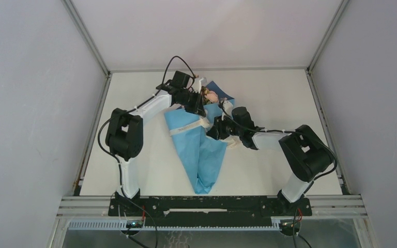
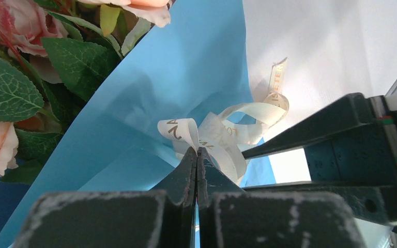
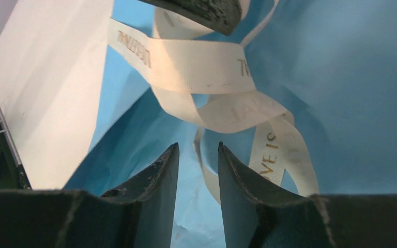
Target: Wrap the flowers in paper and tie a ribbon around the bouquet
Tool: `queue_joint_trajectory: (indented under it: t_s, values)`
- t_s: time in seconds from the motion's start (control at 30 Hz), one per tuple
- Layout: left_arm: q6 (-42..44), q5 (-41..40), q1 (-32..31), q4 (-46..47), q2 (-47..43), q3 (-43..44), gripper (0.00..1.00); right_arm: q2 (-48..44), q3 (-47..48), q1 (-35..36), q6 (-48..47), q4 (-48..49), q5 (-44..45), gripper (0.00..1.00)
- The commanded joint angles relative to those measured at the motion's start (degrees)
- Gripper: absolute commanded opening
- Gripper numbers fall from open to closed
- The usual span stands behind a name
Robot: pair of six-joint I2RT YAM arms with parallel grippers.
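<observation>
As the left pincer [image 2: 197, 155] clamps the ribbon [image 2: 183, 130], likely for tension, the right pincer [image 3: 198, 150] hangs half-open over its tail.

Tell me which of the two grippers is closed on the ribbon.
The left gripper: its fingers meet on a loop of the ribbon over the paper. The right gripper stands open, fingers apart.

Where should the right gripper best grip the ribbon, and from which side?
Probably the loose lettered tail of the ribbon, just beside the right gripper. It lies free on the paper, so come from above, across its width; the left gripper pinches another part.
</observation>
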Motion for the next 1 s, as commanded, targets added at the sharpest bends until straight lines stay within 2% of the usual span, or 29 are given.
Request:
queue_joint_trajectory:
  t_s: [0.0, 0.13, 0.2, 0.27, 0.3, 0.6, 0.73, 0.83, 0.97]
  values:
    - [-0.6, 0.5, 0.4, 1.4, -0.5, -0.9, 0.00, 2.4, 0.7, 0.6, -1.5, 1.5, 1.7, 0.43]
    - [-0.7, 0.6, 0.4, 1.4, -0.5, -0.9, 0.00, 4.5, 1.1, 1.5, -1.4, 0.5, 3.8, 0.41]
    - [-0.7, 0.6, 0.4, 1.4, -0.6, -1.0, 0.00, 4.9, 1.1, 1.7, -1.2, 0.7, 3.7, 0.35]
    - [-0.5, 0.4, 0.4, 1.4, -0.7, -1.1, 0.00, 4.5, 1.1, 1.7, -0.7, 0.1, 3.6, 0.09]
    - [-0.4, 0.2, 0.4, 1.3, -0.9, -1.2, 0.00, 3.8, 0.9, 1.7, -0.5, -0.4, 3.7, 0.00]
    - [4.1, -5.3, 0.5, 1.5, -6.5, -3.2, 0.00, -3.5, -1.2, -1.6, 5.5, -8.3, -1.6, 0.00]
    - [6.9, -6.9, 0.6, 1.0, -9.6, -6.6, 0.00, -10.1, -4.3, -3.5, 8.9, -16.8, -1.8, 0.00]
    - [8.0, -7.6, 0.6, 1.1, -11.8, -10.0, 0.00, -16.8, -7.8, -7.8, 10.5, -21.9, -1.2, 0.00]
    - [10.7, -5.3, 0.6, 2.5, -14.0, -13.6, 0.00, -24.7, -12.1, -17.2, 12.8, -26.0, -1.9, 0.00]
